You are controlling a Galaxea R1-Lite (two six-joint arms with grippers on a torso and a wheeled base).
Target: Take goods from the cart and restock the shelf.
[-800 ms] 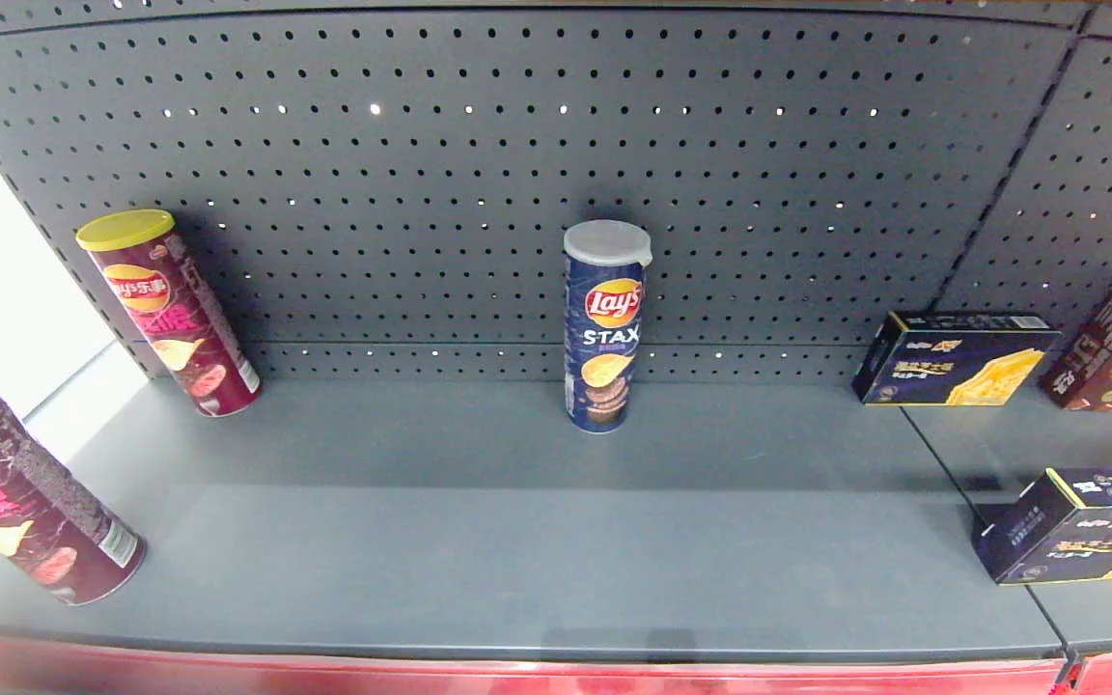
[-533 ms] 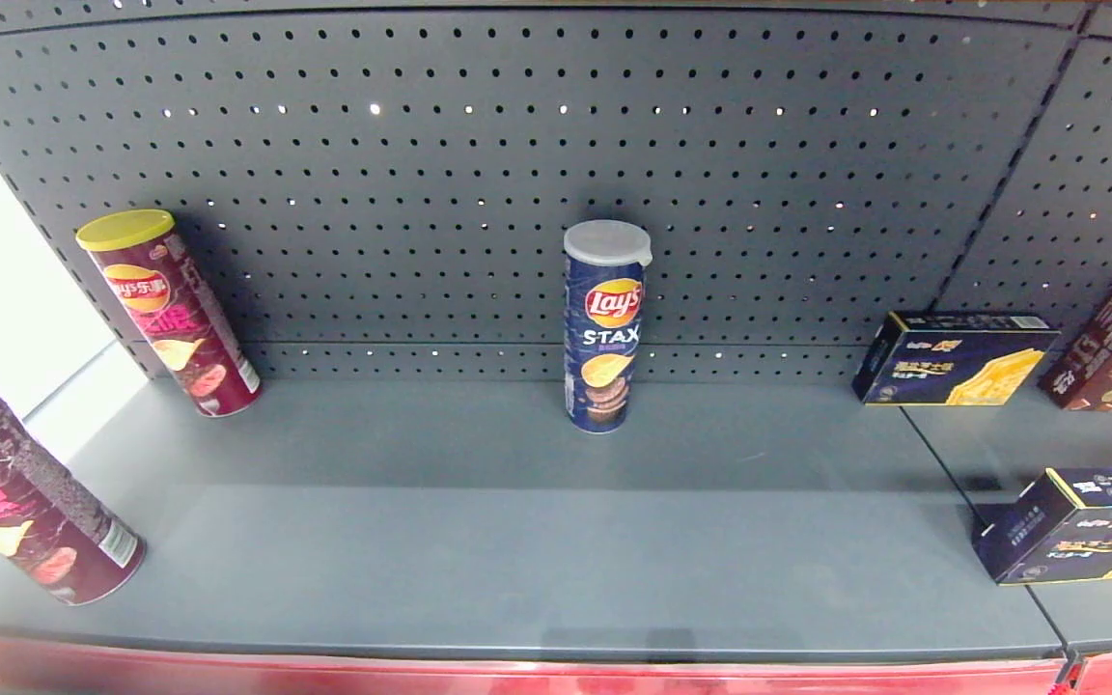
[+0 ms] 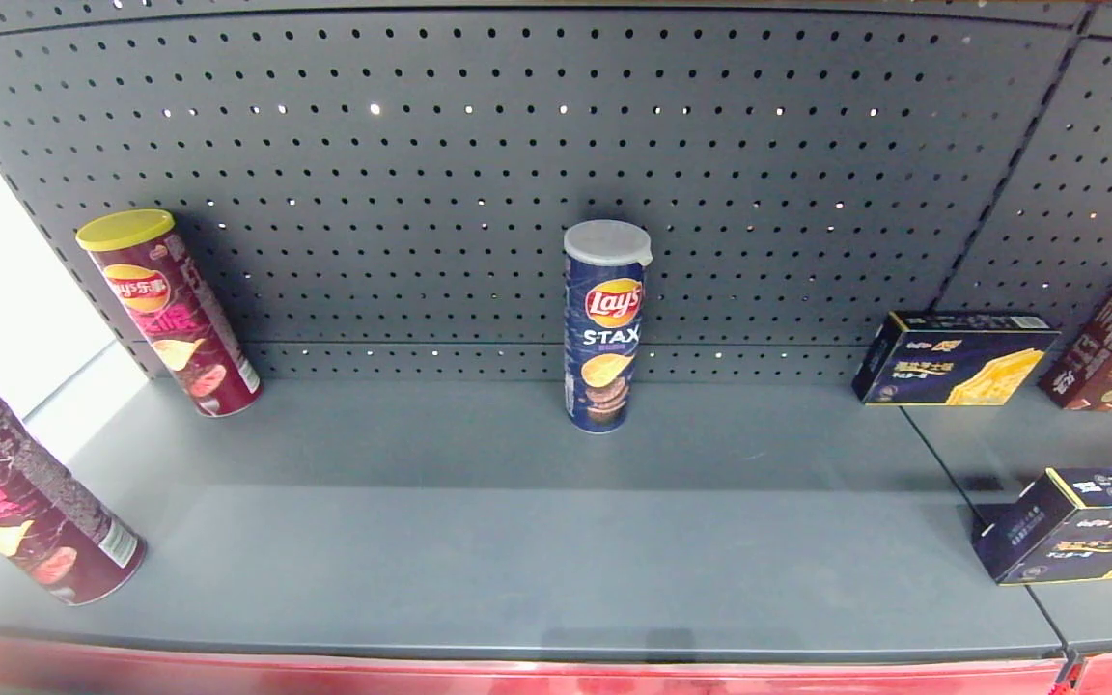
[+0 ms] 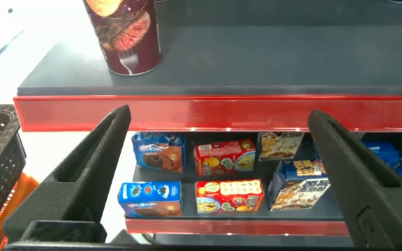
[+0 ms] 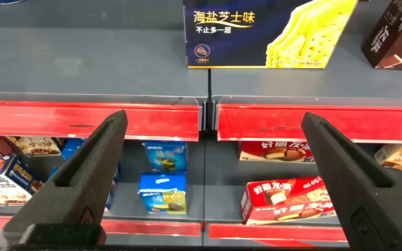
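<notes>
Shelf (image 3: 517, 541): grey deck, red front lip, under a perforated back panel (image 3: 517, 145).
Left gripper (image 4: 218, 120): jaws wide apart, empty, before the lip.
Right gripper (image 5: 215, 120): likewise apart, empty.
Front maroon can (image 3: 30, 492), rear maroon can (image 3: 170, 309): shelf's left end.
Blue can (image 3: 604, 338): upright, centre rear.
Rear navy box (image 3: 952, 359), front navy box (image 3: 1077, 526), brown box (image 3: 1111, 347): at the right.

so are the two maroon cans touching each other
Apart. The head view shows the back can by the pegboard and the front can at the left edge, with bare shelf between them.
</notes>
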